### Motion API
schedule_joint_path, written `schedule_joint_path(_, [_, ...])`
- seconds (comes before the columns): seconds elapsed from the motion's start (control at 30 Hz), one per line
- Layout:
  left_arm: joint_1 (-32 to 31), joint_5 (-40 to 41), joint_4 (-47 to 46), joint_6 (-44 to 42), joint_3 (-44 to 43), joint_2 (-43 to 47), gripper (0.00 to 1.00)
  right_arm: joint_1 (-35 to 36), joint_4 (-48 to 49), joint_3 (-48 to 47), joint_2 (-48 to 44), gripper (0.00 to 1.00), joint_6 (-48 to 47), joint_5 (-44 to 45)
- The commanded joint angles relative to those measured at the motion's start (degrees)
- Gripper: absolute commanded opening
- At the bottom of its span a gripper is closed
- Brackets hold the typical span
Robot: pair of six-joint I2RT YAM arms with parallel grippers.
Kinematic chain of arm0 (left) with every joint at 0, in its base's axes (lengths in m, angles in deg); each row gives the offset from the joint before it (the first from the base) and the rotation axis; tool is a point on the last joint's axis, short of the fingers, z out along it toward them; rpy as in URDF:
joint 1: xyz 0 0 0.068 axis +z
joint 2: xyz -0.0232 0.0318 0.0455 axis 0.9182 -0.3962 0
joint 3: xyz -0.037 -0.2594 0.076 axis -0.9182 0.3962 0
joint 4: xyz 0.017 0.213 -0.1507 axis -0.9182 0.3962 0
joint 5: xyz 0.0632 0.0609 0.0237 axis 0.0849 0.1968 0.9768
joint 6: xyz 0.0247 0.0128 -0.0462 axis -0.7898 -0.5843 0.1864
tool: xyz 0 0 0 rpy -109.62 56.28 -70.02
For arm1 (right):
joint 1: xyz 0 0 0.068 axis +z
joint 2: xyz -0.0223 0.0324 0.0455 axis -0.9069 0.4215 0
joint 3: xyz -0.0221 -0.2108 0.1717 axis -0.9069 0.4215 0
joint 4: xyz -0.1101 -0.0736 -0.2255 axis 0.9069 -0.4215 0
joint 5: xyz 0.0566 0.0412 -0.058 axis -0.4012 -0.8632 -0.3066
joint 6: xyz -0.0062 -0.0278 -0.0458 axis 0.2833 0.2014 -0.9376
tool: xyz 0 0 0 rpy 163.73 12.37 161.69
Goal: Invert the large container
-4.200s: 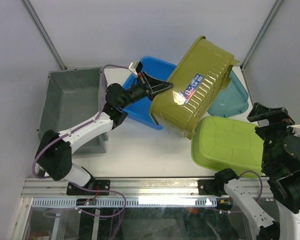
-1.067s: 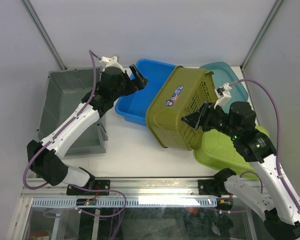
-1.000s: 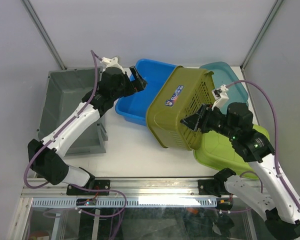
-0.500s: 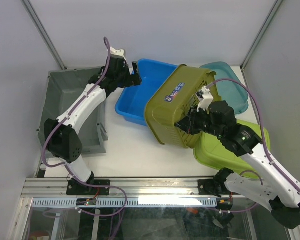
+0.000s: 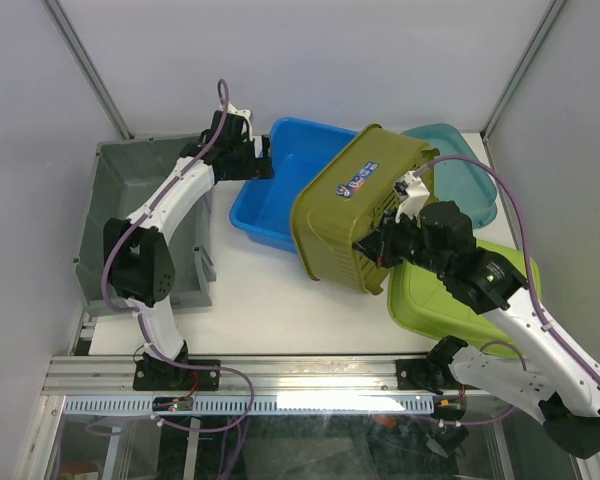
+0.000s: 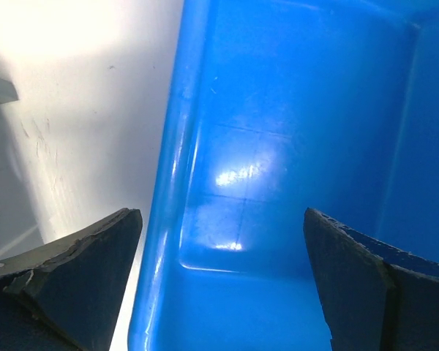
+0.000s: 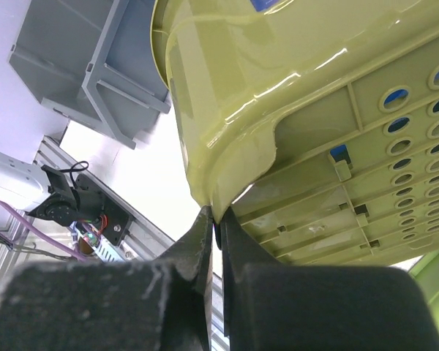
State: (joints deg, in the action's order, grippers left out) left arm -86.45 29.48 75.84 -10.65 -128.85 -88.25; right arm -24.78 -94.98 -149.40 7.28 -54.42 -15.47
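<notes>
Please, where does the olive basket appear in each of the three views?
Top external: basket centre-right, tilted, right of the blue tub.
Left wrist: not in it; only the blue tub.
Right wrist: basket fills the upper right, bottom edge in the right end effector.
Shared landmark: grey bin, in top external and right wrist.

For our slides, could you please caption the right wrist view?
Right claw pinching the olive container at its bottom edge; grey bin beyond.

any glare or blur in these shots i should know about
Left wrist: bright glare patch on the blue tub floor, white table overexposed, left gripper's fingers soft. Right wrist: shiny streaks on the olive basket, right gripper's fingers blurred. Top external: sharp, evenly lit.
</notes>
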Motion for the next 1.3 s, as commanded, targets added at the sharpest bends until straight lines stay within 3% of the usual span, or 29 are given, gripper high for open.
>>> schedule_joint_path(0.0, [-0.1, 2.9, 1.4, -4.2, -3.3, -1.9, 0.96, 0.1, -2.5, -2.9, 0.1, 0.0, 0.2, 0.6])
schedule_joint_path(0.23, [0.7, 6.1, 1.4, -6.6, -7.1, -8.3, 0.94, 0.1, -2.9, -2.8, 0.0, 0.0, 0.3, 0.8])
schedule_joint_path(0.37, [1.0, 3.9, 1.7, -7.0, -8.1, -11.2, 0.84, 0.1, -3.6, -3.3, 0.5, 0.0, 0.0, 0.5])
schedule_joint_path(0.47, [1.0, 4.5, 1.7, -6.9, -8.1, -11.3, 0.65, 0.1, -3.8, -3.6, 0.9, 0.0, -0.2, 0.2])
schedule_joint_path(0.63, [1.0, 7.4, 1.9, -7.0, -8.7, -10.4, 0.19, 0.1, -4.3, -4.5, 1.8, 0.0, -1.2, -1.0])
schedule_joint_path(0.73, [1.0, 9.1, 3.1, -7.5, -10.0, -9.6, 0.01, 0.1, -5.8, -5.4, 3.0, 0.0, -2.6, -1.8])
schedule_joint_path(0.9, [1.0, 10.7, 6.1, -5.8, -14.0, -5.0, 0.0, 0.1, -9.7, -7.8, 6.5, 0.0, -5.8, -3.3])
schedule_joint_path(1.27, [0.9, 19.1, 7.4, -2.8, -22.2, 16.7, 0.0, 0.5, -10.5, -13.6, 16.6, 0.0, -11.0, -7.7])
